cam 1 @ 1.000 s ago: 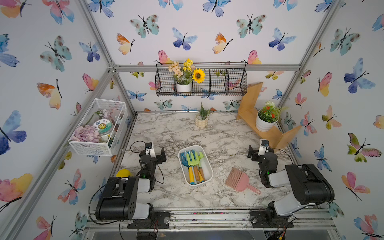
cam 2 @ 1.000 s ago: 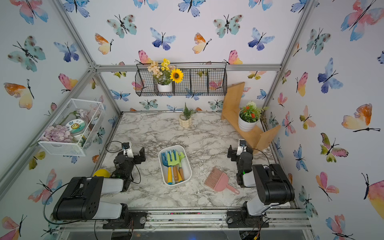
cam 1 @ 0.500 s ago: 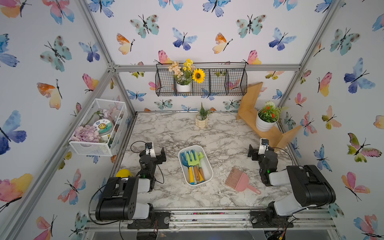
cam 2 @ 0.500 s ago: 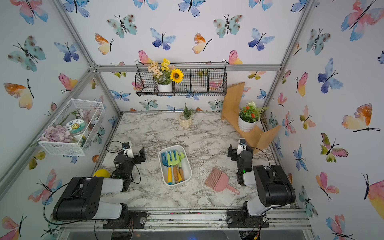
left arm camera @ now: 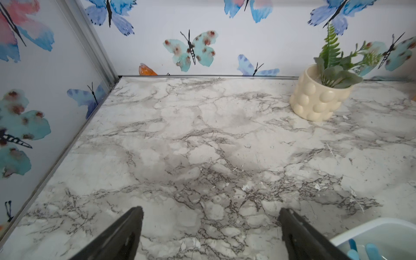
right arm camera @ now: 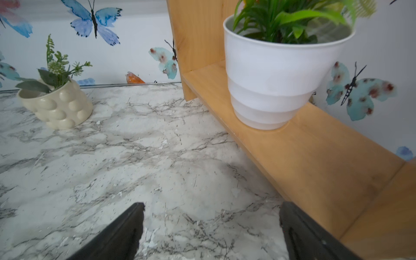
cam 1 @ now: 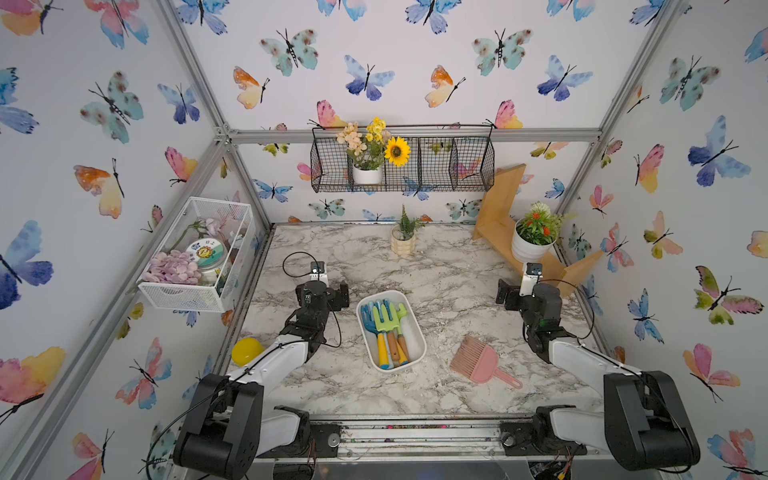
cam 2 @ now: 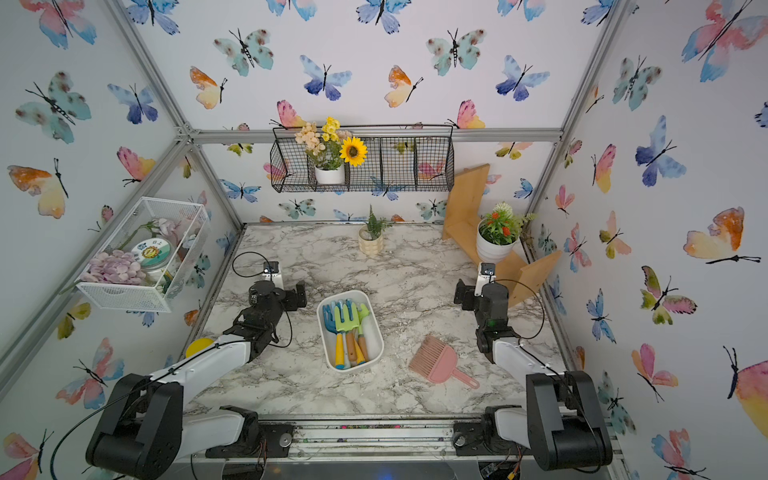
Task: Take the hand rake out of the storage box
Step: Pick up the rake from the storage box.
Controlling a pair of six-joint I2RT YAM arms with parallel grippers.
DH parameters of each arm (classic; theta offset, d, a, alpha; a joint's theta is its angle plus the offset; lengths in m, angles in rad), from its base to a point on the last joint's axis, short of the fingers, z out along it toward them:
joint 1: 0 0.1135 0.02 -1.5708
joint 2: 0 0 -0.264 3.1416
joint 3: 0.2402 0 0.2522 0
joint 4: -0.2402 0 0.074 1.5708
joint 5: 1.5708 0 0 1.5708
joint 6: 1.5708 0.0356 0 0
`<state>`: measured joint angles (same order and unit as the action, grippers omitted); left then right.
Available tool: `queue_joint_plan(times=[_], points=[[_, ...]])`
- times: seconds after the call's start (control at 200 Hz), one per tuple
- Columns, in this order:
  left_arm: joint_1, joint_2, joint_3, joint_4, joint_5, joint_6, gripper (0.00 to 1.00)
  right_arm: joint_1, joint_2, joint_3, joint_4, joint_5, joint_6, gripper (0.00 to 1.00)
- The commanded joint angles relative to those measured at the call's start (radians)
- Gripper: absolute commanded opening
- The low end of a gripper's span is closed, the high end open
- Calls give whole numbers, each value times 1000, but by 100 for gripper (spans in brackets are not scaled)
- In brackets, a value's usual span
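The table [cam 1: 457, 286] is a smooth marble-pattern top with a faint sheen, scuffed and flecked white in places. The box [cam 1: 413, 328] is smooth white plastic, slightly glossy. The tools [cam 1: 386, 320] have bright plastic heads, and some handles look wooden. The brush [cam 1: 478, 361], near right, is matt pink plastic. The shelf [right arm camera: 315, 157], far right, is plain satin wood. The white pot [right arm camera: 270, 78] is smooth and matt, while the cream pot [left arm camera: 315, 101] is bubbled and glossy. The black basket [cam 1: 436, 166] is wire and the white basket [cam 1: 183, 297] is fine mesh. The frame [cam 1: 415, 135] is brushed metal.
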<state>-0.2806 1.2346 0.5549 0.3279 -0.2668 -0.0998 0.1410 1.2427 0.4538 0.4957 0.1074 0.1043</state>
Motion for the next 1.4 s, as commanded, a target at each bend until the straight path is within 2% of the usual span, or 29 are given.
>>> queue_joint_plan(times=[0.0,0.07,0.22,0.315,0.395,0.541,0.636,0.746,0.816,0.861,1.021,1.181,1.236,1.397], points=[[-44,-45,80,-270,-104,-97,98,44,-54,51,-181,-19,26,98],[-80,-54,139,-384,-100,-158,99,84,-70,70,-245,-12,27,99],[-231,-28,272,-658,-116,-311,99,192,-40,114,-364,-2,37,99],[-351,-15,313,-759,-149,-396,100,287,-22,138,-436,46,48,98],[-424,-19,340,-840,-123,-475,95,351,-26,149,-484,81,63,98],[-555,-37,345,-936,-109,-643,89,404,-48,185,-556,35,105,98],[-573,-51,323,-980,-98,-758,88,443,-39,252,-628,-17,144,99],[-542,-82,279,-937,-100,-778,90,503,-4,343,-701,-72,192,94],[-472,-95,278,-921,-52,-754,93,559,27,399,-738,-61,212,91],[-421,-101,280,-905,-9,-720,100,598,49,435,-758,-47,224,91],[-283,-106,302,-894,18,-605,99,708,145,537,-778,-40,291,83],[-133,-75,318,-900,64,-573,98,808,235,611,-800,-3,324,80],[-87,-66,311,-896,103,-569,99,833,274,628,-797,-26,342,74],[-57,-45,333,-942,106,-572,99,880,368,654,-790,-46,384,65]])
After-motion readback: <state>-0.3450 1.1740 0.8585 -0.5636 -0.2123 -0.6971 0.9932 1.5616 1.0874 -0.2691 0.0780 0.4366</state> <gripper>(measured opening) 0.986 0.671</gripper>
